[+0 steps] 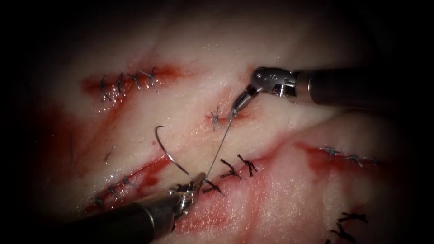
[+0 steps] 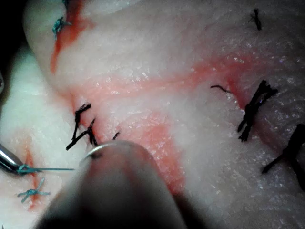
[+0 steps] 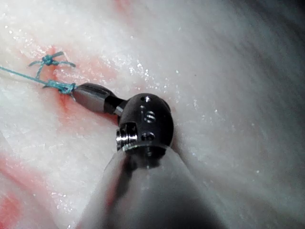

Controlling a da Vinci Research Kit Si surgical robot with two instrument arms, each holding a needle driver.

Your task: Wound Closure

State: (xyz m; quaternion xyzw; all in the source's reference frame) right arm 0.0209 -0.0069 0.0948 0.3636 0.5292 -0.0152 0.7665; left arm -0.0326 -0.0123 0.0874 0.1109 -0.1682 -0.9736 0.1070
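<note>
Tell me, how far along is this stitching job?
One tied stitch already sits in the short cut on the tissue. In hand: the right tool grips the thread beside it, and the left tool holds the needle near its tail, free of the tissue. The thread remains uncut.

Older stitch rows, none being worked.
Blue-grey row (image 1: 129,83) far upper left; blue-grey sts (image 1: 348,156) on right; black sts (image 1: 237,168) centre, low; more black sts (image 1: 348,226) bottom right; dark sts (image 1: 113,190) lower left.
</note>
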